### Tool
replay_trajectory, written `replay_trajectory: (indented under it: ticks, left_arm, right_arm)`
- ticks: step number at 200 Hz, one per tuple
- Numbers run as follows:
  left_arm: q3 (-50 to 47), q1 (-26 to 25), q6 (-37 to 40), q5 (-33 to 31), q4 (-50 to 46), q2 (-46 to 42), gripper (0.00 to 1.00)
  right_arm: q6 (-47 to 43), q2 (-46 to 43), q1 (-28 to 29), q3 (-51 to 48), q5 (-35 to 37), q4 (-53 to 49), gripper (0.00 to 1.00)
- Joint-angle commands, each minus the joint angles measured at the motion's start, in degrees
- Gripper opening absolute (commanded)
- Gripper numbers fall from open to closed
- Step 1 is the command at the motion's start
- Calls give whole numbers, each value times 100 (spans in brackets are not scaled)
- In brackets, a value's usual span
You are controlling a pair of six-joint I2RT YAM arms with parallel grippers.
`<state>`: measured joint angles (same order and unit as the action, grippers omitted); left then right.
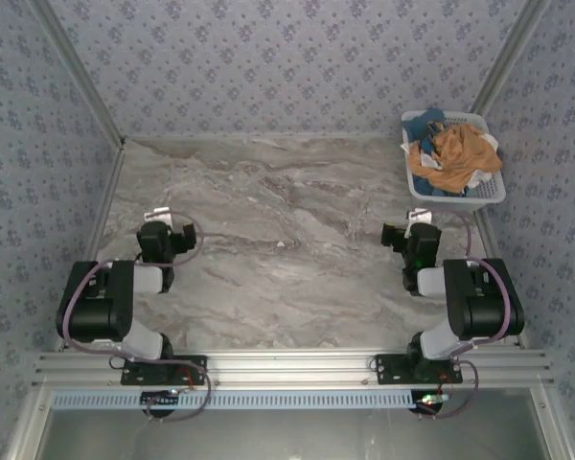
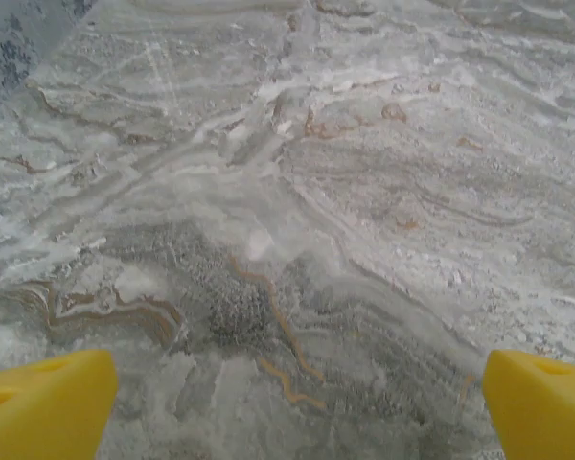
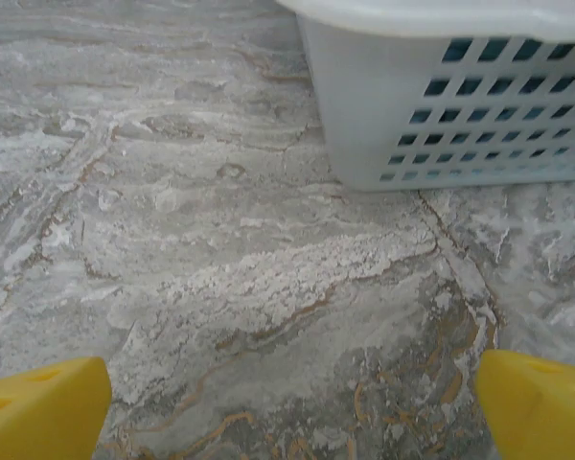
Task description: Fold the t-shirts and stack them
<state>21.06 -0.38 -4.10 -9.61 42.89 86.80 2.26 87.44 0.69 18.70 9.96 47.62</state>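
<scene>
The t-shirts (image 1: pixel 457 158) lie crumpled in a white basket (image 1: pixel 460 199) at the table's far right: an orange-tan one on top, with blue and white cloth under it. My right gripper (image 1: pixel 419 218) hovers just in front of that basket, open, with bare marble between its yellow fingertips (image 3: pixel 48 407). In the right wrist view the basket (image 3: pixel 383 115) stands close ahead, blue cloth showing through its holes. At the near left, my left gripper (image 1: pixel 169 218) is open over the bare table, its yellow fingertips (image 2: pixel 43 402) wide apart.
Grey marbled table (image 1: pixel 287 240) stretches between the arms. Patterned walls (image 1: pixel 287 57) close it in at the back and both sides. A metal rail (image 1: pixel 287 369) runs along the near edge, carrying both arm bases.
</scene>
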Motion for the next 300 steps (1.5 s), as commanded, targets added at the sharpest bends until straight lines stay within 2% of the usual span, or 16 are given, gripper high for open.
replay_trajectory:
  ticks: [1,223,235,255,270,282,293,300]
  left_arm:
    - [179,56,137,117,536,111,98]
    - [149,56,131,127,589,85,98]
    - [118,40,118,39,516,-87,98]
    - [132,-208,232,-602,-26,-766,98]
    - [178,-427,357,-937,-407,-1285,98]
    - [263,-639,527,-1189,-550,-1663,98]
    - [447,-817,692,-1408,-649,-1947,98]
    - [598,-897,730,-1539,-647,-2092,98]
  right_arm:
    - [-174,107,-61,161,-44,494,100]
    - [-203,52,-69,40,-93,651,100]
    - [-300,-183,57,-190,192,938,100]
    - [-883,-901,783,-452,1397,1089,100]
    - [-1262,-1617,1314,-316,1929,622,100]
    - [-1111,-2292,1604,15,2093,-94,100]
    - [-535,-2781,1836,743,2354,-1462,100]
    - [78,-2901,1902,1464,2566,-2673,100]
